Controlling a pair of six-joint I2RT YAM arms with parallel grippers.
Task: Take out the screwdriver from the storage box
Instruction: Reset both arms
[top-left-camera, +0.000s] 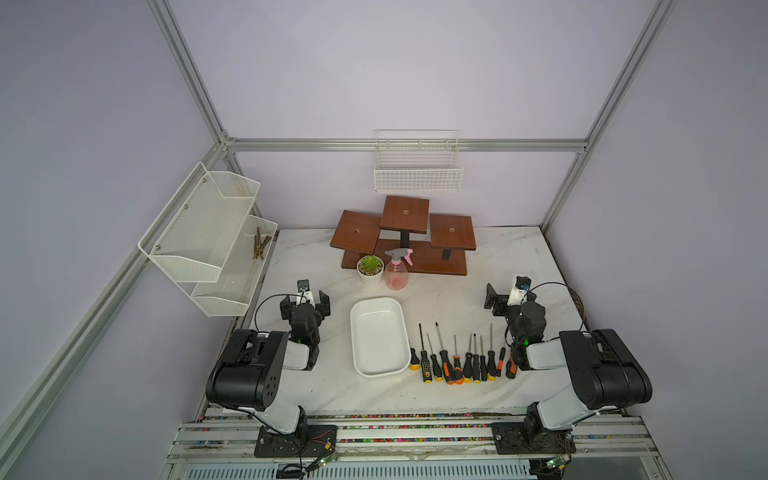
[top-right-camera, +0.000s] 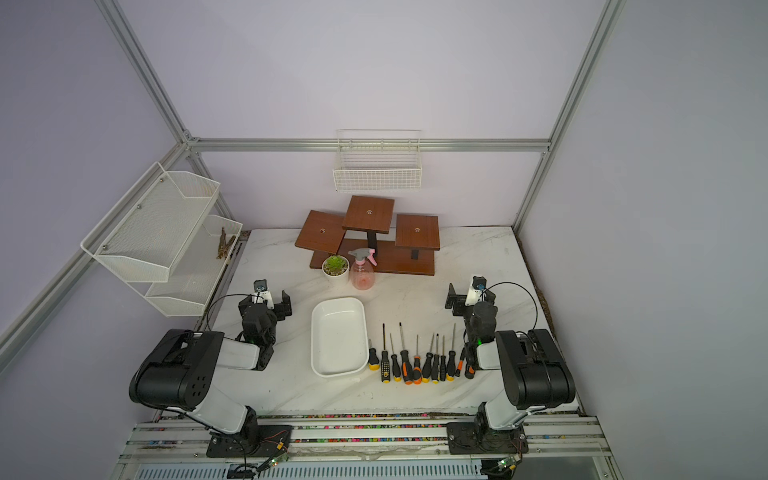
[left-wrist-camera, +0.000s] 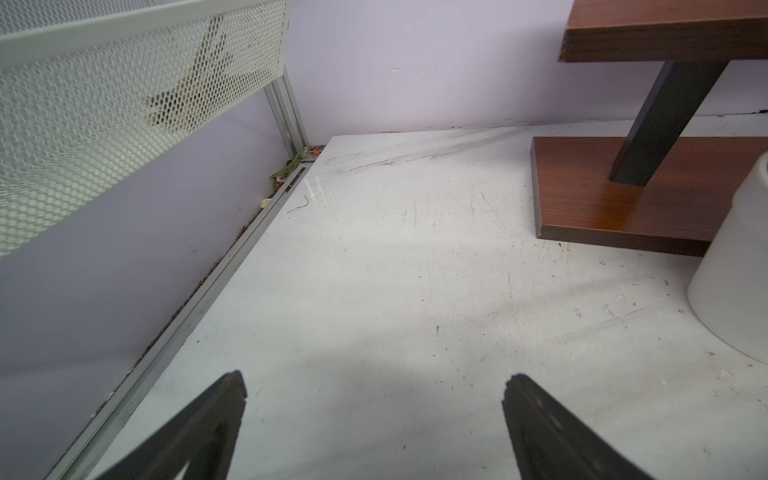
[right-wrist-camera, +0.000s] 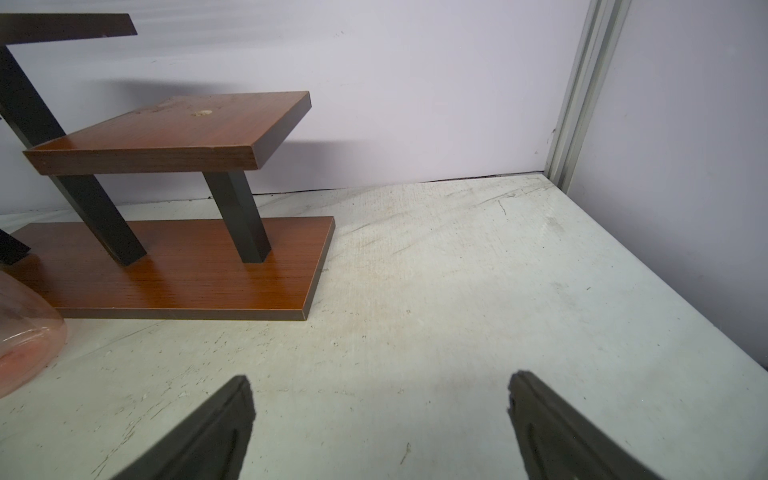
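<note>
screwdrivers (top-left-camera: 446, 365): eleven; storage box (top-left-camera: 378, 336): one

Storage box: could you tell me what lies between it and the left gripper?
Only bare tabletop separates the storage box and left gripper, in both top views.

The right arm (top-left-camera: 540, 356) partly hides the rightmost screwdriver (top-left-camera: 510, 370); a wrist view's edge cuts the spray bottle (right-wrist-camera: 25, 332).

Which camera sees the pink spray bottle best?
Both top views show the whole spray bottle, trigger and all, in front of the wooden stand. The right wrist view catches only its rounded pink side. The left wrist view misses it.
</note>
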